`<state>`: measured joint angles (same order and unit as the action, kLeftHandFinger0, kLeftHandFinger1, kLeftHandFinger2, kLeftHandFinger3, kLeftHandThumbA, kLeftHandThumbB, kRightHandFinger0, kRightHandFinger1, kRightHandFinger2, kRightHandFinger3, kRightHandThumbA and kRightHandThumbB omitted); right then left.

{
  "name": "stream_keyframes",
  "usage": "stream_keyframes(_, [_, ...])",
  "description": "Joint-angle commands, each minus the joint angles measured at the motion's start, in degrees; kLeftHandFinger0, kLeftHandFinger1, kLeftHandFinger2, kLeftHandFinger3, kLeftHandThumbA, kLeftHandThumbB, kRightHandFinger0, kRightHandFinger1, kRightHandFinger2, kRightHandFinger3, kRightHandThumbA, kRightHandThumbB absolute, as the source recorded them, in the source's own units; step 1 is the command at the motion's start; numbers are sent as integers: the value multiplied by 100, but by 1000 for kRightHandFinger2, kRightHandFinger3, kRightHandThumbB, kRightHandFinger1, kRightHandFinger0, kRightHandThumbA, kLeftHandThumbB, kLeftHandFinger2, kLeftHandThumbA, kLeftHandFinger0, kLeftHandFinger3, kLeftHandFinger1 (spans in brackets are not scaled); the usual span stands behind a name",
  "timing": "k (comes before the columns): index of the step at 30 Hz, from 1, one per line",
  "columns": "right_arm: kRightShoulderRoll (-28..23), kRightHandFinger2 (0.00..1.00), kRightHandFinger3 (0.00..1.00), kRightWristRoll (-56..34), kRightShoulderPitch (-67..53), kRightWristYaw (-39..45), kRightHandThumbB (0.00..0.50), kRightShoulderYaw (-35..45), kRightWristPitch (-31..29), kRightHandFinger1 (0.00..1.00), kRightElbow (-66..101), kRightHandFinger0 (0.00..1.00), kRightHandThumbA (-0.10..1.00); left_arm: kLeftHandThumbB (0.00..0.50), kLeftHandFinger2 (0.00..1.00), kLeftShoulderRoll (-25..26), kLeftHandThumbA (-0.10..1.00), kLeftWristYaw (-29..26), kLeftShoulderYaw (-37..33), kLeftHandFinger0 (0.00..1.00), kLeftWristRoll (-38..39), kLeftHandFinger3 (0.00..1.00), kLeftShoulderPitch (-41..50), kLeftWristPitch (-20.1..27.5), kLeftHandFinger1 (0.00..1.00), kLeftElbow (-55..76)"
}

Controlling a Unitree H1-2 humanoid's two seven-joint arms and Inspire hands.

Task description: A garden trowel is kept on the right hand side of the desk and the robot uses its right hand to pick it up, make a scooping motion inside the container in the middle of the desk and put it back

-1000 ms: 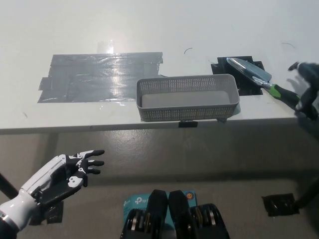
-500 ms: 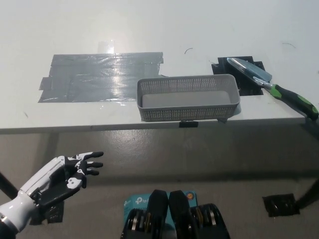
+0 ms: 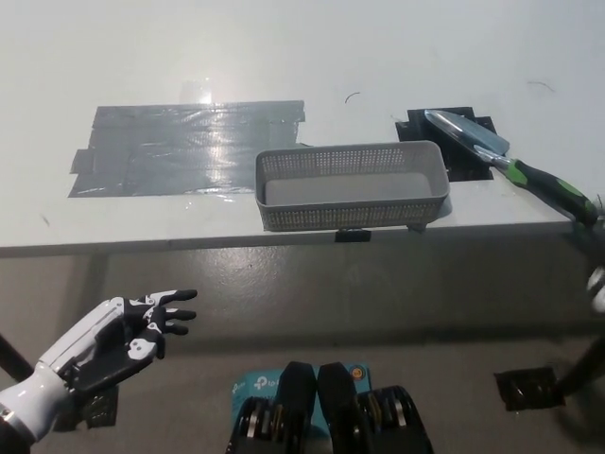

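The garden trowel [image 3: 501,159] lies just right of the grey mesh container [image 3: 350,213], its blade on black tape [image 3: 463,163] that likely marks its home spot and its handle angled outward to suit a right-hand grasp. The white left hand [image 3: 128,331] rests low and left of the container, fingers spread and empty. The right hand is out of view.

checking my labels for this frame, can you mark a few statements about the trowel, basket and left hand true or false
The trowel lies inside the basket. False: it lies on the desk, right of the basket.
The basket holds nothing. True.
The white left hand grips the trowel. False: it is open, low at the left, below the desk edge.
Grey tape is stuck on the desk left of the basket. True.
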<state>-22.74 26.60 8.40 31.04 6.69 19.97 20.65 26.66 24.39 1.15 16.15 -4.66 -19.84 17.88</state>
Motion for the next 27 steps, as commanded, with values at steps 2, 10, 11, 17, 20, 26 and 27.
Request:
stream_keyframes(2, [330, 1000, 1000, -198, -299, -1016, 141, 126, -809, 934, 180, 767, 141, 271, 894, 88, 1000, -22, 34, 851, -62, 1000, -38, 105, 837, 172])
stream_keyframes(10, [329, 912, 1000, -243, -645, -1337, 132, -276, -1736, 808, -1661, 668, -94, 286, 892, -5, 1000, -56, 20, 839, -69, 1000, -39, 146, 842, 147])
stream_keyframes(11, [257, 874, 1000, -309, -636, -1181, 147, -353, -1728, 777, -1733, 647, -90, 271, 892, 12, 1000, -40, 28, 838, -64, 1000, -56, 165, 841, 137])
stream_keyframes(17, [172, 798, 1000, -519, -690, -1373, 106, -196, -1642, 707, -1593, 655, 6, 283, 883, -44, 1000, -51, -15, 831, -125, 1000, -19, 222, 834, 112])
stream_keyframes(20, [110, 761, 1000, -546, -693, -1420, 118, -151, -1675, 677, -1733, 634, -49, 272, 886, -46, 1000, -7, -40, 830, -134, 1000, -41, 280, 831, 55])
stream_keyframes(26, [67, 725, 1000, -591, -757, -1444, 108, -208, -1629, 644, -1734, 624, -20, 293, 877, -84, 1000, -16, -60, 821, -162, 1000, -14, 310, 820, 26])
stream_keyframes(27, [55, 725, 1000, -567, -763, -1442, 109, -228, -1612, 649, -1708, 635, -16, 294, 878, -93, 1000, -19, -58, 819, -165, 1000, -10, 323, 819, 19])
